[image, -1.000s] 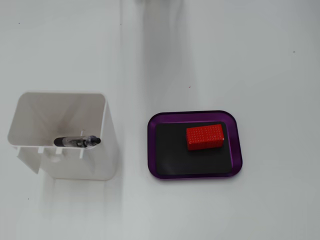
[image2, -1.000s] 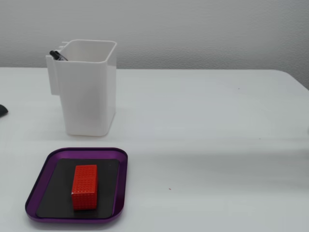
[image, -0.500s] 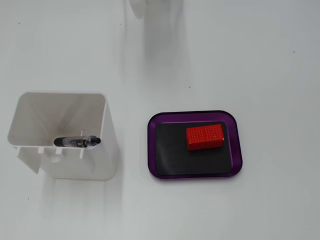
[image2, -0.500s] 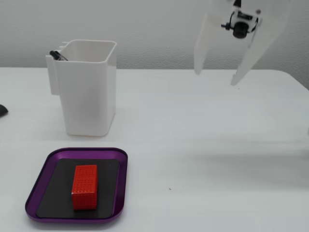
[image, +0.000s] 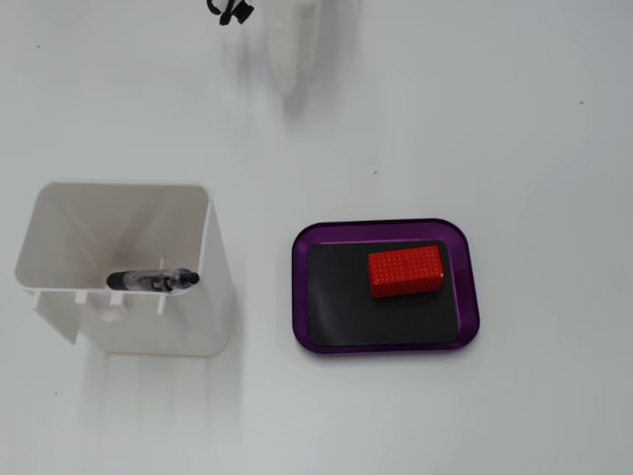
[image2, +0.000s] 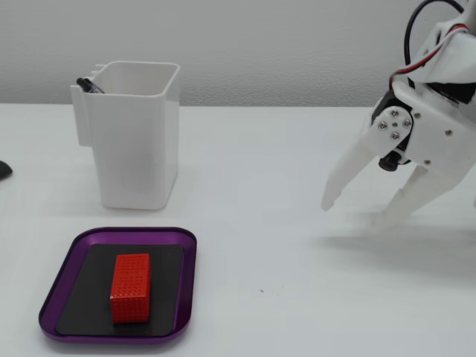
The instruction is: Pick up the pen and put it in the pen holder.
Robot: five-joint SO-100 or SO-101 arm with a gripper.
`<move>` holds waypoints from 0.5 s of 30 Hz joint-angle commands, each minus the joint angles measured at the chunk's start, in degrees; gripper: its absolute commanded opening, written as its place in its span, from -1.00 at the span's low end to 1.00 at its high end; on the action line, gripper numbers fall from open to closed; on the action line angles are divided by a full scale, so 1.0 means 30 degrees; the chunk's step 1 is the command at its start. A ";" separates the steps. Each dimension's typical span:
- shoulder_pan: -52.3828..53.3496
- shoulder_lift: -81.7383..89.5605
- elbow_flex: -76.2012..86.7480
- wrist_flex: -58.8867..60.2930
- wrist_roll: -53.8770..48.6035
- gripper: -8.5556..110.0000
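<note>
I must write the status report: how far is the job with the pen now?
The placing looks done: the pen lies in the white pen holder, by its inner dividers, its black end at the rim. Nothing is in hand: the gripper is open, empty and low over the table, far from the holder. Seemingly nothing is left except parking the arm.

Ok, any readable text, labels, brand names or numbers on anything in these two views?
None.
The pen holder, the red block, the purple-rimmed tray and the gripper carry no visible markings.
The pen may bear print, but it is too small to read.
</note>
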 commanded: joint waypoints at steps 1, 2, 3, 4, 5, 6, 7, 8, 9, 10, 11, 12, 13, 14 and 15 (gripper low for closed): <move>-0.0117 0.3809 0.2051 -0.0176 -0.0117 -0.61; -0.0146 0.4863 0.2725 -0.0117 -0.0088 -0.61; -0.0146 0.5889 0.3398 0.0000 -0.0088 -0.61; -0.0146 0.6885 0.4014 0.0381 -0.0088 -0.61; -0.0059 0.7939 0.4424 0.0996 -0.0059 -0.61; 0.0029 0.8936 0.4775 0.1670 -0.0059 -0.61; 0.0029 0.9814 0.5010 0.2344 -0.0059 -0.61; 0.0059 1.0635 0.5098 0.2988 -0.0059 -0.61; 0.0059 1.1016 0.5039 0.3574 -0.0059 -0.61; 0.0059 1.0928 0.5039 0.3838 -0.0059 -0.61; 0.0029 1.0605 0.5039 0.4014 -0.0059 -0.61; 0.0029 1.0400 0.5039 0.4160 -0.0059 -0.62; 0.0029 1.0078 0.5039 0.4189 -0.0059 -0.66; 0.0029 0.9873 0.5039 0.4189 -0.0059 -0.71; 0.0029 0.9814 0.5039 0.4189 -0.0059 -0.79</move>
